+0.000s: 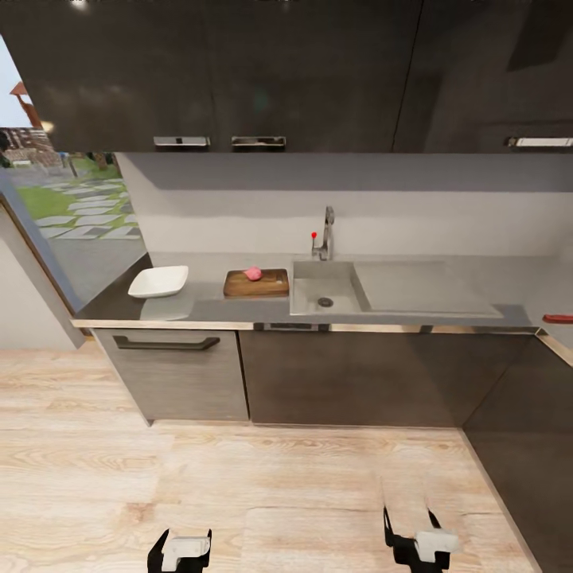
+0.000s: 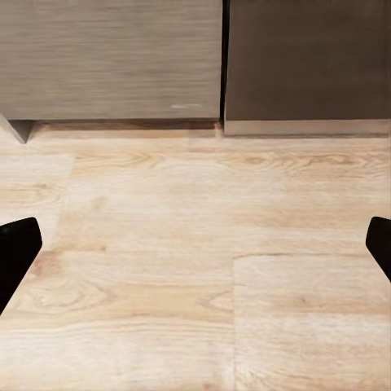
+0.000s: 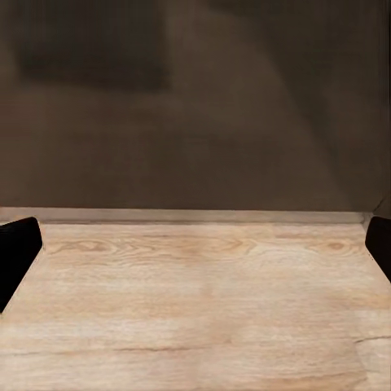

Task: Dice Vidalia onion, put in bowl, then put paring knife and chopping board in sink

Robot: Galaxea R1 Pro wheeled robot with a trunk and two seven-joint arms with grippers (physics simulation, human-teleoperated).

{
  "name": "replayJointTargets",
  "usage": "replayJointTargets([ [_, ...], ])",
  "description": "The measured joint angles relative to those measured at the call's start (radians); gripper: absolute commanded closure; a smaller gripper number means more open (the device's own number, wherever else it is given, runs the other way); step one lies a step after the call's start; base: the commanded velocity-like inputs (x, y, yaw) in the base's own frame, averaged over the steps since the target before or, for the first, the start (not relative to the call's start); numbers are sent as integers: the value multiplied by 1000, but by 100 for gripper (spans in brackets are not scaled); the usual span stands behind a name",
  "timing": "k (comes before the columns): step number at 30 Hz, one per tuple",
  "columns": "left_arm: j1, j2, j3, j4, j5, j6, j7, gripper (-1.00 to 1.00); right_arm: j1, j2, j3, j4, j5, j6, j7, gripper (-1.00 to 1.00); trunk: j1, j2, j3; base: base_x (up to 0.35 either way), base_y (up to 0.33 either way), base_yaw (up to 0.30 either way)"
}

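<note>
Hanging low over the wooden floor (image 1: 239,477), both grippers are spread wide and hold nothing — in each wrist view the dark fingertips (image 2: 16,248) sit at opposite edges with bare planks between them, and the right pair (image 3: 16,252) frames floor and a dark cabinet front. The left gripper (image 1: 181,551) and right gripper (image 1: 414,541) are well short of the cabinets, so the robot stands back from the work area. Up on the countertop (image 1: 446,314), the onion (image 1: 253,273) already rests whole on the chopping board (image 1: 256,283), which lies just beside the sink (image 1: 330,288) on its left; the basin looks empty apart from the drain. The white bowl (image 1: 159,281) stands further left, apart from the board, with nothing visible in it. A small red thing at the far right end of the counter is probably the paring knife (image 1: 558,318), though too little of it is visible to be sure. So the first step appears done — fetching the knife, dicing, filling the bowl and putting knife and board in the sink all remain
</note>
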Motion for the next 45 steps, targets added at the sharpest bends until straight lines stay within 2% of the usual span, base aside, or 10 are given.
replayJointTargets([
  [3, 0, -1, 0, 0, 0, 2, 0, -100, 15, 6, 0, -2, 1, -57, -2, -100, -12, 21, 9, 0, 0, 0],
  [10, 0, -2, 0, -1, 0, 21, 0, -100, 22, 24, -3, -20, 1, -58, -6, -100, -38, 70, 31, 0, 0, 0],
  [13, 0, -2, 0, -1, 0, 21, 0, -100, 22, 34, -2, -14, 1, -58, -3, -100, -38, 70, 32, 0, 0, 0],
  [36, 0, -3, 0, -1, 0, 22, 0, -100, 22, 39, -3, -4, 1, -58, -5, -100, -38, 70, 32, 0, 0, 0],
  [45, 0, -3, 0, -1, 1, 23, 0, -100, 23, 42, -4, -6, -1, -58, -9, -100, -39, 70, 33, 216, -74, -32],
])
